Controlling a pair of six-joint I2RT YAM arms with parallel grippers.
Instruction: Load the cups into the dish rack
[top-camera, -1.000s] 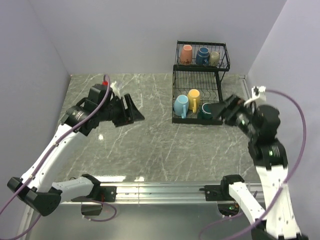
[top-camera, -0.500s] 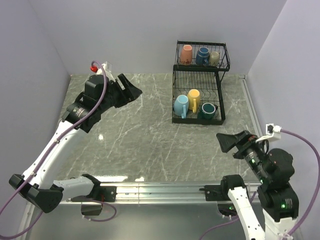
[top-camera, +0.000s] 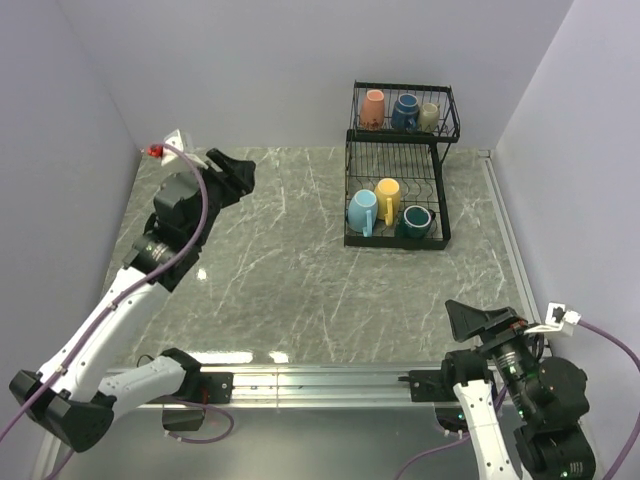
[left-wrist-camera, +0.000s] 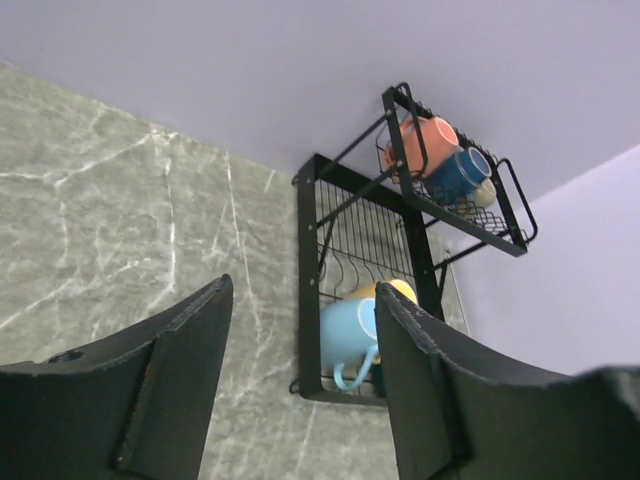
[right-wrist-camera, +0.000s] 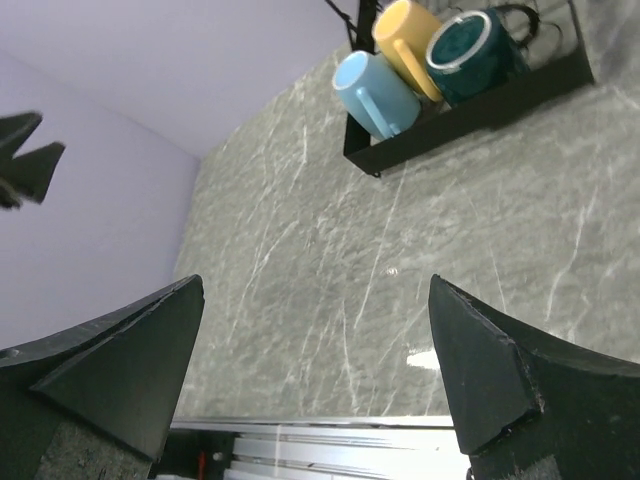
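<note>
Holds nothing in the left gripper (left-wrist-camera: 300, 300), jaws moderately apart; gapes wide at the right gripper (right-wrist-camera: 315, 290), empty, far from the dish rack (top-camera: 347, 185).

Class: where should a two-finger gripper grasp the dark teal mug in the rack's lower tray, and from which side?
Probably the rim of the dark teal mug, from above: its mouth faces up, so one finger fits inside, and the yellow mug sits close beside it.
</note>
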